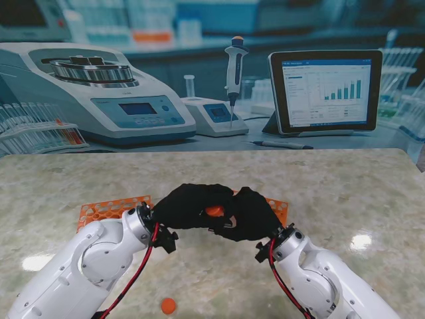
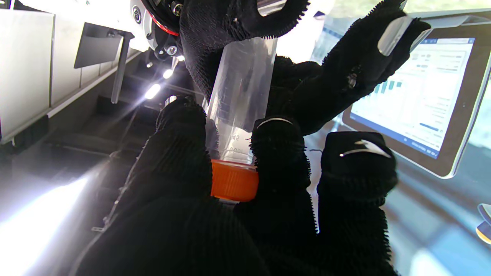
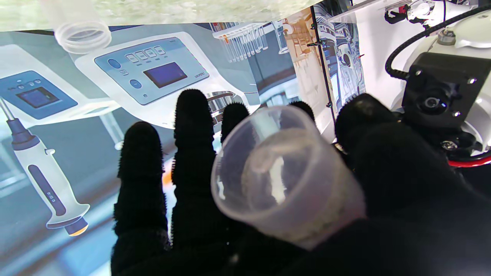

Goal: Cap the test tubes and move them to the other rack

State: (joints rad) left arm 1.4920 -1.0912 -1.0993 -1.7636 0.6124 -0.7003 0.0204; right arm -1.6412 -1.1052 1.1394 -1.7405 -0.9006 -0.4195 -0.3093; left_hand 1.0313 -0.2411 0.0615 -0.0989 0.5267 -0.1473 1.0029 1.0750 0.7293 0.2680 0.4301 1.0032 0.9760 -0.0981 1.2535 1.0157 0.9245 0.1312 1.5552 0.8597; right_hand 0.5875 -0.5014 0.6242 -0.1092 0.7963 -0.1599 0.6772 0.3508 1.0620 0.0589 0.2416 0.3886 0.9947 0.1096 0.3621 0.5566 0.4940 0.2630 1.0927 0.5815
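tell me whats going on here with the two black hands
The robot is capping a clear tube. Its right hand holds the tube while its left hand grips an orange cap on the tube's end. An orange rack lies behind the hands, and a spare cap sits on the table.

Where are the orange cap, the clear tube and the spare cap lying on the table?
orange cap (image 2: pixel 233 180): left wrist view, ribbed side.
clear tube (image 2: pixel 241 96): left wrist view, mid wall.
spare cap (image 1: pixel 169 306): stand view, its top.
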